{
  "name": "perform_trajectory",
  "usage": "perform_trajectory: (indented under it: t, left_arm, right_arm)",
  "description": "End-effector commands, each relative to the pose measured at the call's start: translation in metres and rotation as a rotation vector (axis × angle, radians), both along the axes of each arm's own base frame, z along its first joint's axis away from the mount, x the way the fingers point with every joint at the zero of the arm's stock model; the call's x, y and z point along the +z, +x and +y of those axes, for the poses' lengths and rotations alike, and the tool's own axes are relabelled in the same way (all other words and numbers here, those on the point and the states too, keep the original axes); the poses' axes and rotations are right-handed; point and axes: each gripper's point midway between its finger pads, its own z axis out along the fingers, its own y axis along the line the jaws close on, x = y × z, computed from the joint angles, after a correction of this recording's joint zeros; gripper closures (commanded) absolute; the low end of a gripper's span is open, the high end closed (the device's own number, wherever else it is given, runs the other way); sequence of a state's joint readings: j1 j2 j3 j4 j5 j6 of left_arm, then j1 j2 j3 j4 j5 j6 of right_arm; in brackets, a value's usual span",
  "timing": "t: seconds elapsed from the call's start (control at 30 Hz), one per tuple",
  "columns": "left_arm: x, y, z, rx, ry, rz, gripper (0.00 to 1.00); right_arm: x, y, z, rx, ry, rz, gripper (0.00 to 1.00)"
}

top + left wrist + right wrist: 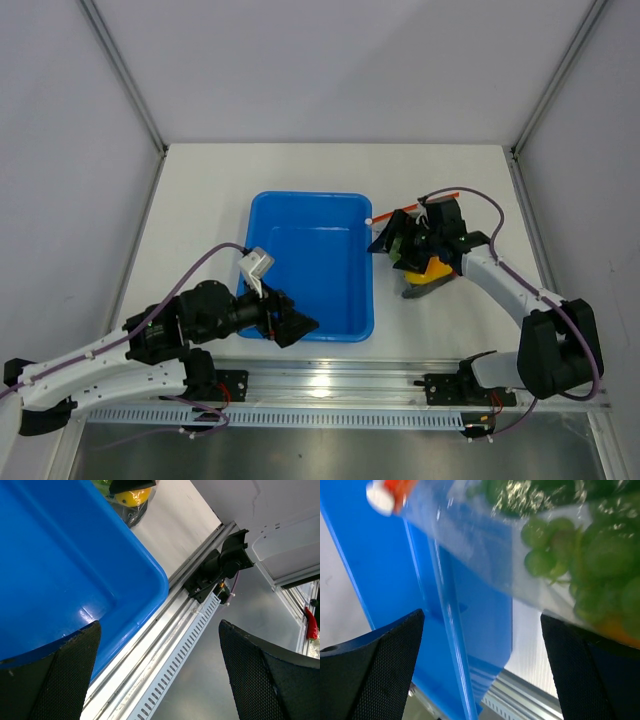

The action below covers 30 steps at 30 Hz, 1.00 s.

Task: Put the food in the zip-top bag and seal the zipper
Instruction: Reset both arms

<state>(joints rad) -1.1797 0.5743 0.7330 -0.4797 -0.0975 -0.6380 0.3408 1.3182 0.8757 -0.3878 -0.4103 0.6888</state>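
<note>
My left end effector (160, 675) gapes at the blue tray's (75, 570) edge; at three o'clock the right end effector (480, 670), also open, crowds the zip-top bag (470, 535). A nudge could spill food (600, 560).

Blue tray (320, 270), clear zip-top bag (470, 550) with orange-red zipper (440, 194), green and yellow food (600, 560).

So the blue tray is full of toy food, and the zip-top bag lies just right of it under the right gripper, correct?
No. The top view shows the blue tray bare; the toy food is inside the zip-top bag. The bag does lie just right of the tray under the right gripper.
</note>
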Motion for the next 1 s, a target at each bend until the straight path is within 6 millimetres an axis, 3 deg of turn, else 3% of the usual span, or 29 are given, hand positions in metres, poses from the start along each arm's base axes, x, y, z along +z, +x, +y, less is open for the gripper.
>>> perform_trajectory:
  t: [0.0, 0.2, 0.43, 0.5, 0.63, 0.77, 0.87, 0.93, 0.97]
  left_arm:
    - [0.013, -0.002, 0.0, 0.002, -0.055, 0.01, 0.01]
    - [0.013, -0.004, 0.007, 0.01, -0.052, 0.022, 0.0]
    - [0.01, -0.005, 0.013, 0.018, -0.039, 0.027, 0.01]
    - [0.011, -0.005, 0.014, 0.02, -0.04, 0.024, 0.01]
    - [0.009, -0.002, 0.013, 0.029, -0.031, 0.017, 0.01]
    - [0.007, 0.004, 0.01, 0.041, -0.02, -0.001, 0.0]
    - [0.003, 0.01, 0.007, 0.04, -0.012, -0.017, 0.0]
    - [-0.001, 0.019, 0.006, 0.034, -0.008, -0.022, 0.0]
    - [-0.004, 0.035, 0.007, 0.066, -0.02, -0.021, 0.0]
  right_arm:
    - [0.011, 0.039, -0.004, -0.082, 0.045, -0.088, 0.0]
    - [-0.004, 0.077, -0.047, -0.225, 0.001, -0.093, 0.0]
    - [-0.014, 0.101, -0.082, -0.285, -0.016, -0.082, 0.01]
    - [-0.01, 0.106, -0.081, -0.266, -0.018, -0.094, 0.01]
    - [0.004, 0.102, -0.057, -0.161, 0.025, -0.13, 0.01]
    - [0.012, 0.087, -0.042, -0.092, -0.005, -0.145, 0.0]
    - [0.022, 0.074, -0.044, -0.096, -0.046, -0.177, 0.01]
    - [0.026, 0.062, -0.041, -0.083, -0.057, -0.186, 0.01]
    - [0.039, 0.056, -0.04, -0.076, -0.048, -0.221, 0.01]
